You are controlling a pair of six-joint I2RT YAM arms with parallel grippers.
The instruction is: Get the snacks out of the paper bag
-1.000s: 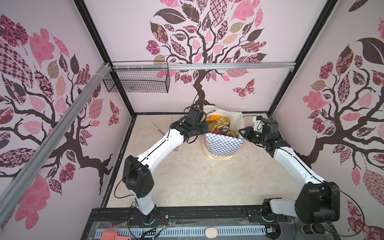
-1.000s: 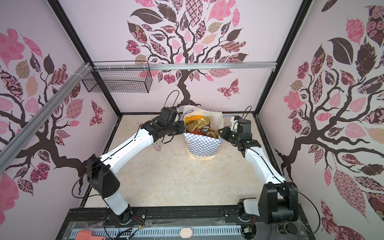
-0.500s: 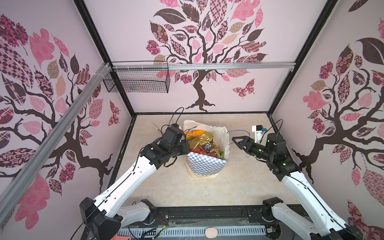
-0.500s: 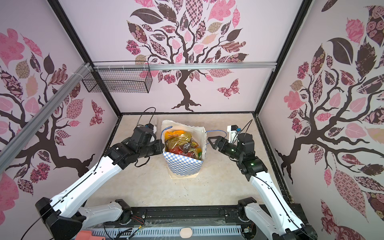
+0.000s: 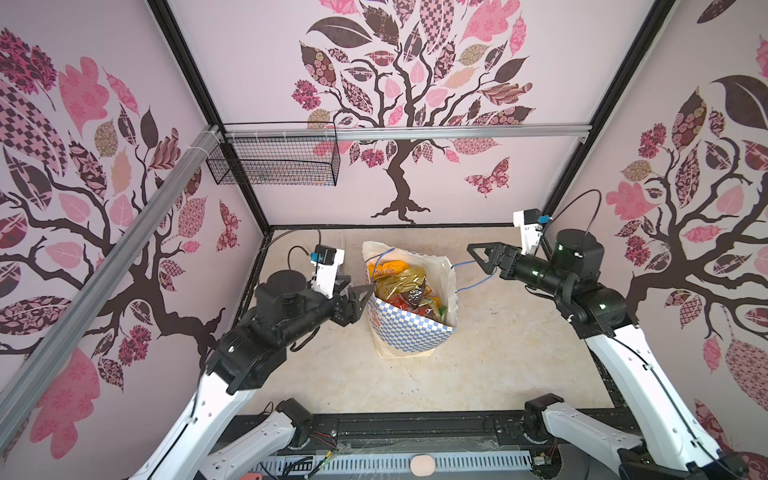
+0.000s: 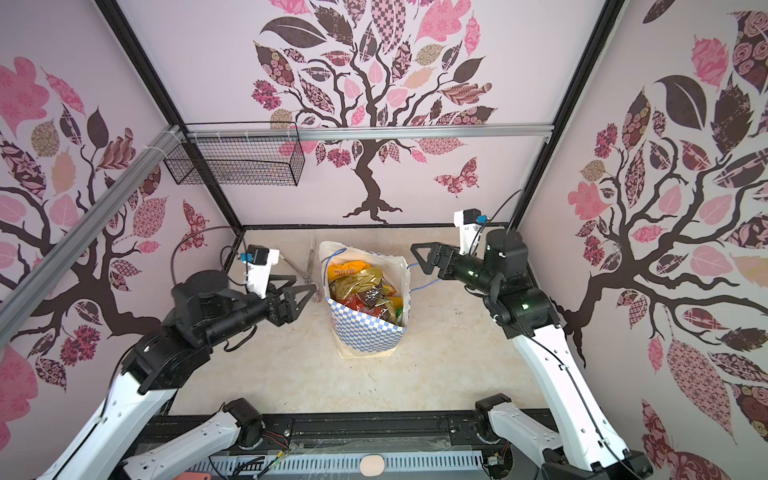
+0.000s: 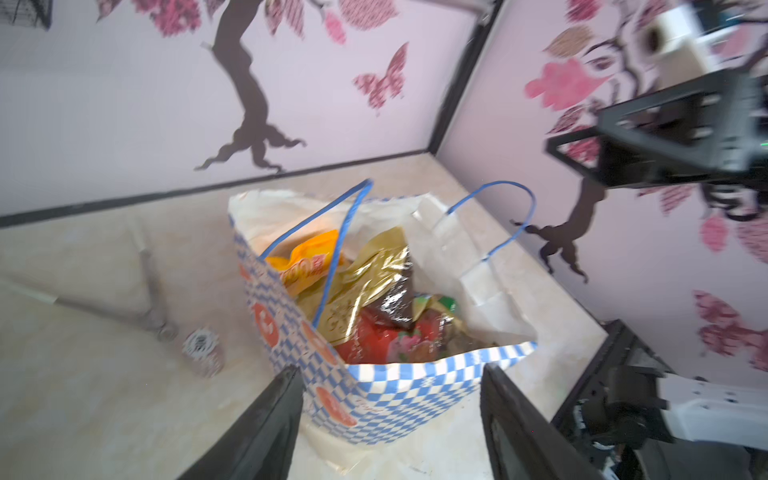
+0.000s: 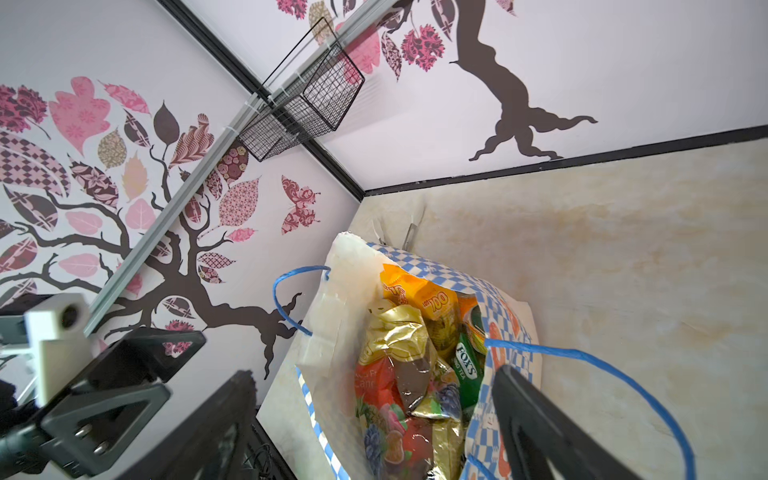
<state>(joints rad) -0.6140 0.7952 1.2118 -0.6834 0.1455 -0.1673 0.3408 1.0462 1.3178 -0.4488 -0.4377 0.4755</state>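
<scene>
Extraction's only starting, I'd say: left gripper (image 6: 301, 286) and right gripper (image 5: 478, 254) are hanging jaws-apart, empty, flanking the bag (image 5: 411, 332) standing mid-worktop (image 5: 332, 374), snacks (image 5: 401, 282) sitting inside, next needing one gripper dropping in for the top one.

Blue-&-white check on the paper bag (image 5: 407, 334) w/ orange round logos, white inside, blue cord handles (image 8: 536, 345), snacks (image 5: 405, 286) yellow-orange, gold, red w/ fruit pic, green, walls (image 5: 540, 62) pale pink w/ brown tree, floor (image 5: 498, 353) beige marbled.
</scene>
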